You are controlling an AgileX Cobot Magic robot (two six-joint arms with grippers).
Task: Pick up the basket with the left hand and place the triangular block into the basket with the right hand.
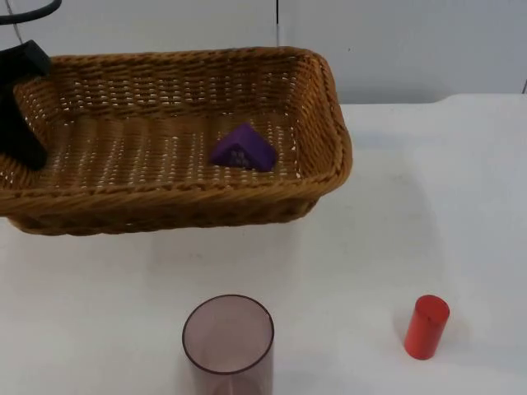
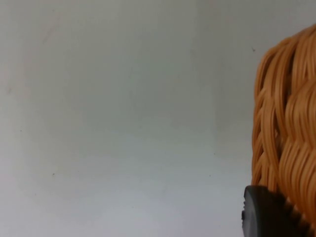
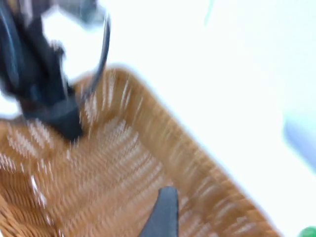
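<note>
At basket's (image 1: 321, 132) left rim, left gripper (image 1: 23, 140) clamped; purple triangular block (image 1: 243, 148) inside.

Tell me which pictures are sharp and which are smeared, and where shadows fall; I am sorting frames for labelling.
Top view: sharp; the woven wicker basket casts a soft shadow on the white table, and the purple triangular block reads clearly. Left wrist view: fairly crisp weave beside the left gripper. Right wrist view: motion-smeared, weave streaked, highlights blown white beyond the rim.
</note>
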